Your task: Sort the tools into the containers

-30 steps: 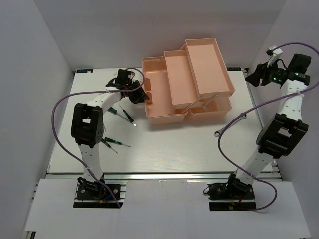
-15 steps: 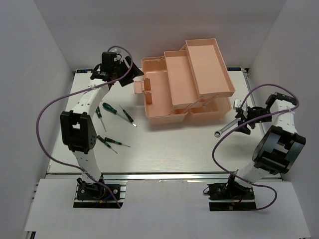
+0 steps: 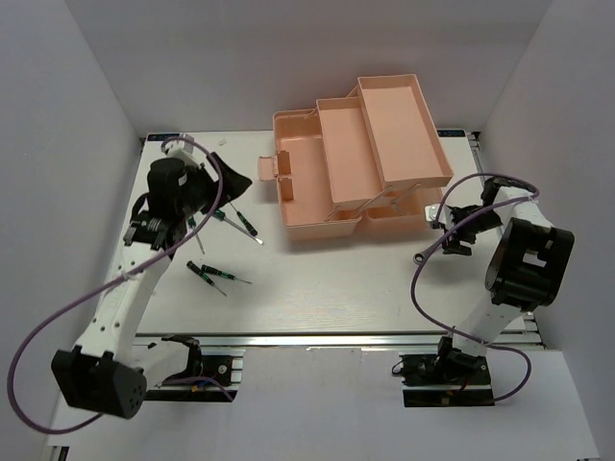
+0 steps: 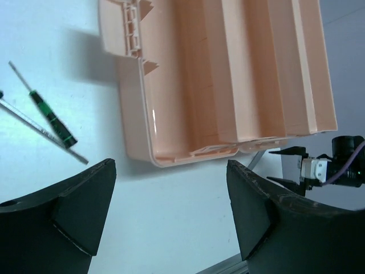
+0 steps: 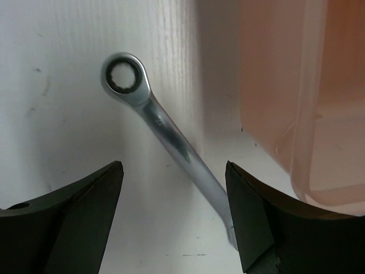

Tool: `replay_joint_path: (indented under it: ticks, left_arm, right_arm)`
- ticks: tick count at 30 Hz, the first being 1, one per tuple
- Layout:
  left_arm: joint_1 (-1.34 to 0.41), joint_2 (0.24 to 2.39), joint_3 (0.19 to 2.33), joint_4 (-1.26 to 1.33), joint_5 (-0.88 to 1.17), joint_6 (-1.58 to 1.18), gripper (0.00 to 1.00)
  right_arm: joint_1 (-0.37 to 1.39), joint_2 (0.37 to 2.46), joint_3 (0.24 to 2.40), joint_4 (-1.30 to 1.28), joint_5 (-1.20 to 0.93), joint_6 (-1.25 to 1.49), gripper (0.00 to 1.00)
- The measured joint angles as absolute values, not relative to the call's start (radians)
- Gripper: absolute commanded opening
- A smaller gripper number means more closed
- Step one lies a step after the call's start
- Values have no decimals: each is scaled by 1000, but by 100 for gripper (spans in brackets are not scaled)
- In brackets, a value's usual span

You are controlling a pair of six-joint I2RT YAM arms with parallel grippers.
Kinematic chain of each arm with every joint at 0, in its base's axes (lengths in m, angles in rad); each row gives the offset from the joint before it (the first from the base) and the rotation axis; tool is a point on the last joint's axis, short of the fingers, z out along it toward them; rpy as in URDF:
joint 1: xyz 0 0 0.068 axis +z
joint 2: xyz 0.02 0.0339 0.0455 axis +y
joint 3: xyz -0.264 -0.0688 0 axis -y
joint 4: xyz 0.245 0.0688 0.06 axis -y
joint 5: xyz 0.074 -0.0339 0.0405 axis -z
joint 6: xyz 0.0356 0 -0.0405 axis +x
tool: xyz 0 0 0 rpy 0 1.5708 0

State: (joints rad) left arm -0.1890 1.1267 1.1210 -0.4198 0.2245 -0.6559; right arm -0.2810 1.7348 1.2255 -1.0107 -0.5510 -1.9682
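Note:
The salmon-pink toolbox (image 3: 356, 158) stands folded open at the back centre, its tray compartments (image 4: 228, 74) showing bare. Several dark-handled screwdrivers lie left of it: one (image 3: 242, 221) near the box, two (image 3: 213, 275) nearer the front. My left gripper (image 3: 213, 200) hovers open above them, holding nothing, and sees one screwdriver (image 4: 51, 117) off to its left. The silver wrench (image 5: 165, 128) lies on the table beside the box's right end. My right gripper (image 5: 174, 188) stands open just over its shaft, one finger on each side, not touching it.
The toolbox wall (image 5: 296, 85) is close on the left of my right gripper. The table's right edge (image 3: 500, 221) and the white side wall are near that arm. My right gripper (image 4: 319, 168) shows in the left wrist view beyond the box's corner.
My left gripper left the toolbox's left end, swung back over the screwdrivers and opened wide. My right arm came down from high on the right to the wrench, opening further.

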Motion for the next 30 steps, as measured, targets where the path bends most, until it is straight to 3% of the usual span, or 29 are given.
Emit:
replay_joint_path:
  ticks: [8,21,30]
  left_arm:
    - [-189,963,956,-473,151,-702,88]
    - [-189,969,933,-483,137,-737,88]
    - [-189,985,921,-478,137,-746,88]
  right_arm:
    - [-264,1858,1296,-991,-418,-1972,75]
    - [-206,1961,1348,-1028,-309,-1992,68]
    - [-199,1888,1249,-975,-254,-1981,54]
